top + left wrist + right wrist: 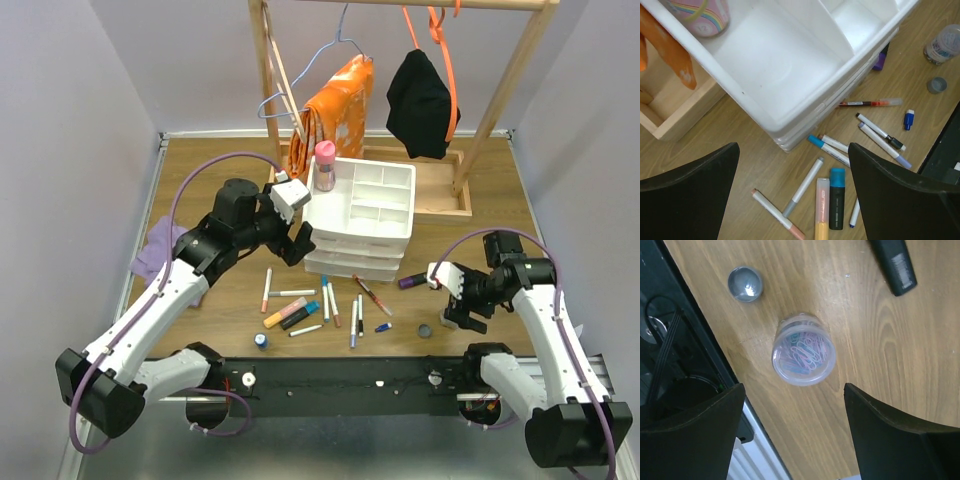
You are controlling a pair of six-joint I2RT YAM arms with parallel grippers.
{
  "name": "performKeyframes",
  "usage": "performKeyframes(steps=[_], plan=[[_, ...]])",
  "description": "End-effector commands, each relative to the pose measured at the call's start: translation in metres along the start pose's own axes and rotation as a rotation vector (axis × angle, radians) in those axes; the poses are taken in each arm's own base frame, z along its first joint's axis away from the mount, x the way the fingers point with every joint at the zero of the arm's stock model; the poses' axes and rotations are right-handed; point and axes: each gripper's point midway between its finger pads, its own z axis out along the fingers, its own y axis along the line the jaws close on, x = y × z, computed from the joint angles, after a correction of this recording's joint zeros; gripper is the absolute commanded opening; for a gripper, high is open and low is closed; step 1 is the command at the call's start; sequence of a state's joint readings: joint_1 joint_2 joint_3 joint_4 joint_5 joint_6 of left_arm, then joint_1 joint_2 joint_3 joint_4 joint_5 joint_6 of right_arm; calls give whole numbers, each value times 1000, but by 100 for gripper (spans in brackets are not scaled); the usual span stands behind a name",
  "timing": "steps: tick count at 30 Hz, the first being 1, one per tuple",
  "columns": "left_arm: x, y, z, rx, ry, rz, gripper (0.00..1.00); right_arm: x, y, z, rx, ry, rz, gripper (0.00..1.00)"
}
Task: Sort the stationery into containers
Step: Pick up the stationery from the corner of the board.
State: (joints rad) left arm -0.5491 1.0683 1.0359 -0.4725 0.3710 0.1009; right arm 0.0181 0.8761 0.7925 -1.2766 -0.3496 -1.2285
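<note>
Since the right gripper (pixel 794 388) was parked right over the jar (pixel 803 356) of paperclips, I'd bet that was the next pick. In the right wrist view the jar sat near the centre of the frame, just above the two black fingertips (pixel 735 395) and roughly midway between them, with nothing touching it. The fingers were spread wider than the jar and held nothing.

The jar stood upright on the table (pixel 890 365), so its long axis ran straight up at the camera and all you saw was the round top. Being round, the approach angle shouldn't matter much; my guess is it only needed a drop and a squeeze. A loose grey cap (pixel 745 284) lay at the upper left of that frame, near the jar but apart from it. The end of a dark marker (pixel 895 265) poked in at the upper right.

The left gripper (pixel 792 146) was nowhere near the jar. It was up by the tray (pixel 352 212), fingers also wide apart and empty. Loose pens (pixel 802 192) lay under it at lower centre of the left wrist view. Among them a highlighter (pixel 821 215) and a blue-capped marker (pixel 836 197) lay side by side, both running top to bottom of the frame, so crosswise to the fingers. A pink-capped bottle (pixel 325 165) stood in the tray's upper left compartment in the top view.
</note>
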Motion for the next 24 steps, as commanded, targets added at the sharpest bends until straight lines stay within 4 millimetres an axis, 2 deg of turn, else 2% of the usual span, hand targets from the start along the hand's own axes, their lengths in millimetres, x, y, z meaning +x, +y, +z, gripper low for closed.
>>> performKeyframes(steps=[1, 12, 24], plan=[[-23, 15, -5, -49, -63, -7, 99, 10, -4, 15, -17, 24, -121, 87], [-24, 28, 0, -74, -53, -12, 99, 15, -13, 38, -33, 22, -146, 88], [-24, 32, 6, -72, -50, -24, 99, 16, -11, 46, -117, 29, -129, 86]])
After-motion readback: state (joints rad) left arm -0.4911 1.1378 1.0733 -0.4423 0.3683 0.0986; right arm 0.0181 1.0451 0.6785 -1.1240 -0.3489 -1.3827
